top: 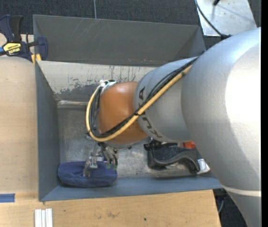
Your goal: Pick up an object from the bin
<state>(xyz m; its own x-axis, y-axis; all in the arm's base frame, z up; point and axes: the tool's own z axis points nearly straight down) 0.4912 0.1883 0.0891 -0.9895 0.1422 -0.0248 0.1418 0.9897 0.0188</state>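
Pincer, whether spread or pressed together cannot be told, low over the upper edge of a dark blue soft oblong bundle in the bin's near left corner. Black curved object by the near edge, rightward, apart from the bundle.

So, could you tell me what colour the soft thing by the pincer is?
The soft thing is dark blue, in the camera view.

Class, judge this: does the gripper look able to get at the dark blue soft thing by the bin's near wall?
Likely yes: the gripper is right at the dark blue soft thing, nothing covers it, and the black object lies apart.
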